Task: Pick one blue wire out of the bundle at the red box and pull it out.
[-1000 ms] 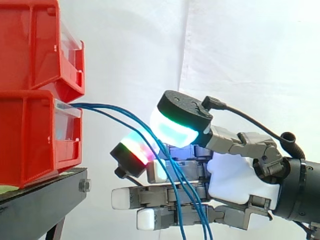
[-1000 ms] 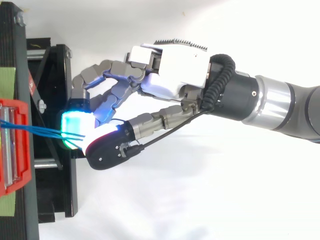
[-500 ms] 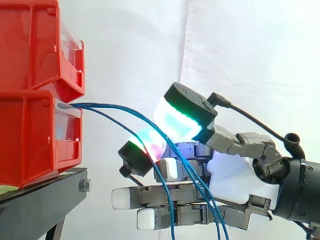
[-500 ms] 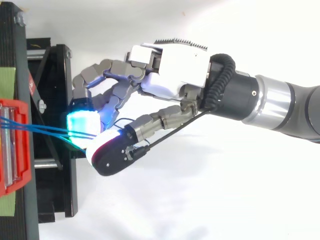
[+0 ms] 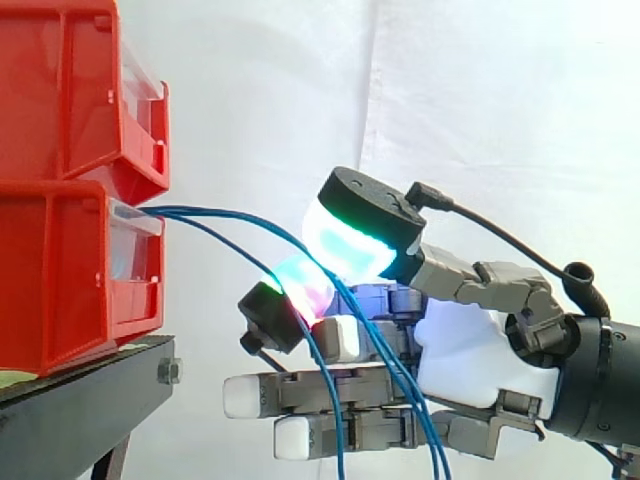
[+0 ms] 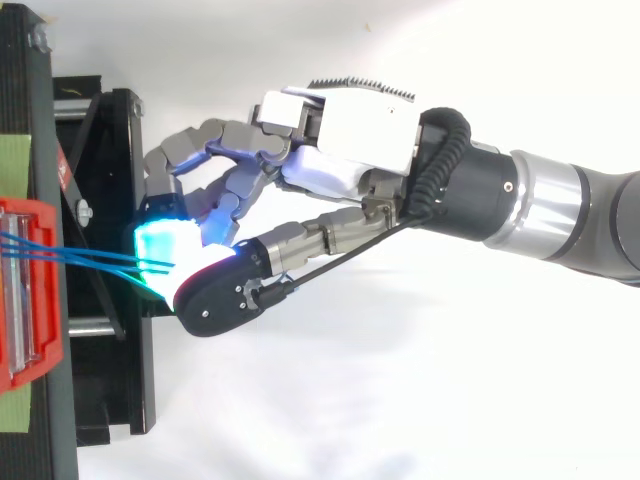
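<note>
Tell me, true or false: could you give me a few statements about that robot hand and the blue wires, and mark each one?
1. The blue wires come out of the lower red bin. True.
2. The hand hangs above the bins. False: in the side view it is beside them, level with the lower bin and below.
3. The thumb and a finger pinch the wires between their glowing pads. True, as far as both views show.
4. The wires run straight and taut. False: they arc down through the hand and hang loose below it.
5. The bins stand on a white table. False: they sit on a black stand.
</note>
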Motion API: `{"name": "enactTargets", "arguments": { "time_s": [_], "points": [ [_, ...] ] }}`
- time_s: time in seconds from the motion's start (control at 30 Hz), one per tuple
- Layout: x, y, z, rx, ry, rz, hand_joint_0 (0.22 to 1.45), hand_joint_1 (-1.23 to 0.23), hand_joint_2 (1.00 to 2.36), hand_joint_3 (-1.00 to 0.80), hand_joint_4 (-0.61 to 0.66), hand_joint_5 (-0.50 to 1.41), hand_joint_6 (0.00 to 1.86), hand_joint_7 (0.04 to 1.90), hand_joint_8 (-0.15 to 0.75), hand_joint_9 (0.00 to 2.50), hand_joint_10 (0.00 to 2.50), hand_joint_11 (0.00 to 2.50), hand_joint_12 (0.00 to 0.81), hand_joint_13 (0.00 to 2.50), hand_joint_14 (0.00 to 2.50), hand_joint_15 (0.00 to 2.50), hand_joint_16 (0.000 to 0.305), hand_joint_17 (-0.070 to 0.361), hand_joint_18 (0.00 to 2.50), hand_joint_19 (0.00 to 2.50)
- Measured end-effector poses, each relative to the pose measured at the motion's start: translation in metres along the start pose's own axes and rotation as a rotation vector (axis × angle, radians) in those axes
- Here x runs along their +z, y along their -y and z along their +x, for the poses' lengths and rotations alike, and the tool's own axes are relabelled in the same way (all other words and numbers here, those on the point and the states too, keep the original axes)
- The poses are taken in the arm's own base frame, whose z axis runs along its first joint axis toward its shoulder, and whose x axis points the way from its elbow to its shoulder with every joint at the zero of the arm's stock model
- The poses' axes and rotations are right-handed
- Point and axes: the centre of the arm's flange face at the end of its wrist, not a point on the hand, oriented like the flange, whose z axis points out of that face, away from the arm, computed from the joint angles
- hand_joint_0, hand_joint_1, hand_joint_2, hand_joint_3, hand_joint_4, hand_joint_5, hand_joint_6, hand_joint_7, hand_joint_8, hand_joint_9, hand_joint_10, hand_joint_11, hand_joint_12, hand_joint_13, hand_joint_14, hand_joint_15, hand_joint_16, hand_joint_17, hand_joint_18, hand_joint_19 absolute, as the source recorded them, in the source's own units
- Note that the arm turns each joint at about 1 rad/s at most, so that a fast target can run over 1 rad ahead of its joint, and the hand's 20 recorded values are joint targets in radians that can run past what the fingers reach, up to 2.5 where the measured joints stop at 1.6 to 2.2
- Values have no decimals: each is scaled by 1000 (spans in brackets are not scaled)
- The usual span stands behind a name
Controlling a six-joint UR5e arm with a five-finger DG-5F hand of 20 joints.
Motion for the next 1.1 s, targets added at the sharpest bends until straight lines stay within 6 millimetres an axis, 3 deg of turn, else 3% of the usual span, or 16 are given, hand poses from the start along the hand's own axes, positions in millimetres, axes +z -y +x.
{"name": "enactTargets", "arguments": {
  "time_s": [0.17,0.33,0.7,0.9,1.1],
  "points": [
    [0,0,0,0,0,0,678,-947,1019,-216,52,-128,898,1262,268,1102,24,803,359,719,16,402,47,106,641,510],
    [0,0,0,0,0,0,747,-985,1014,-315,11,-150,914,1223,259,1047,23,805,354,693,17,396,47,106,612,471],
    [0,0,0,0,0,0,835,-963,1000,-493,94,-184,935,1112,237,934,19,795,350,637,14,381,48,108,569,451],
    [0,0,0,0,0,0,755,-959,1000,-500,143,-182,930,1063,243,927,22,797,351,636,16,380,48,108,590,432],
    [0,0,0,0,0,0,552,-760,1000,-500,164,-137,894,1168,274,1042,22,772,376,670,15,399,50,112,593,529]
  ]
}}
